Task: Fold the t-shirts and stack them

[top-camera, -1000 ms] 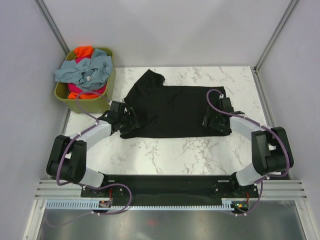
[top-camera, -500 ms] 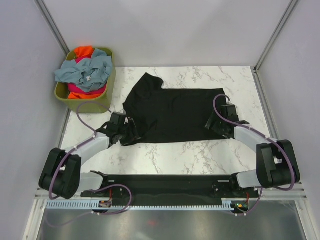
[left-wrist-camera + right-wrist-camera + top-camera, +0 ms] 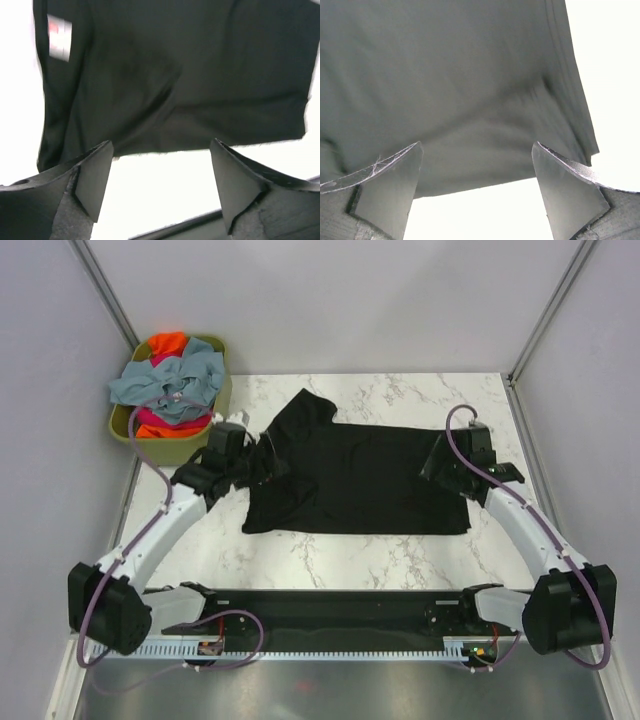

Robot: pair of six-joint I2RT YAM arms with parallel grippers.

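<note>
A large black t-shirt (image 3: 350, 475) lies spread flat on the marble table, one sleeve pointing to the far left. In the left wrist view the shirt (image 3: 175, 75) shows a small white tag (image 3: 59, 37). My left gripper (image 3: 260, 462) hangs over the shirt's left side, open and empty (image 3: 160, 145). My right gripper (image 3: 440, 462) hangs over the shirt's right edge, open and empty (image 3: 477, 145), with the cloth (image 3: 460, 90) just beyond its fingertips. Grey-blue (image 3: 170, 380), orange (image 3: 167, 342) and magenta-pink (image 3: 158, 418) shirts are piled in the basket.
The olive-green basket (image 3: 222, 400) stands at the table's far left corner, close to my left arm. Grey walls enclose the table on three sides. Bare marble (image 3: 350, 560) lies between the shirt and the arm bases.
The shirt's near edge has been drawn toward the arm bases. Both grippers have let go and moved up and away from the near edge; the arms are more stretched out.
</note>
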